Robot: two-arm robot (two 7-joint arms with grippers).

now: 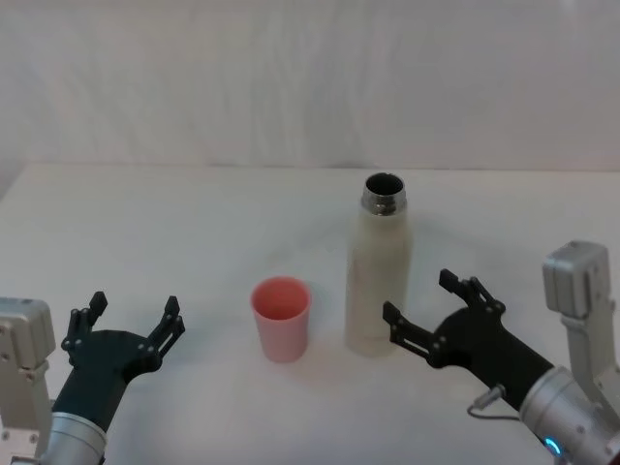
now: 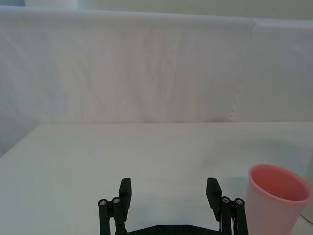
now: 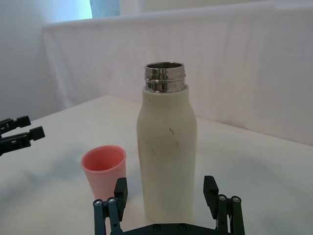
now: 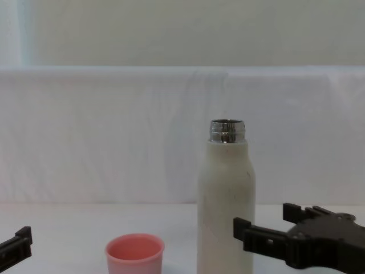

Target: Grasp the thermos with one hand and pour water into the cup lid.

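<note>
My left claw (image 4: pixel 14 246) cut off at chest view's edge, thermos (image 4: pixel 226 200) base and cup lid (image 4: pixel 135 253) bottom cropped too

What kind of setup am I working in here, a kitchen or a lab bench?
Likely a lab test bench, not a kitchen: a plain white table backed by a draped white cloth, holding just the thermos and the cup lid.

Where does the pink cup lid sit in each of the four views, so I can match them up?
Head view: cup lid at lower centre, on the thermos's left.
Left wrist view: bottom right corner, beside the left gripper.
Right wrist view: lower left, next to the thermos.
Chest view: bottom edge, left of centre.
Shared landmark: the thermos, standing close beside the lid.
</note>
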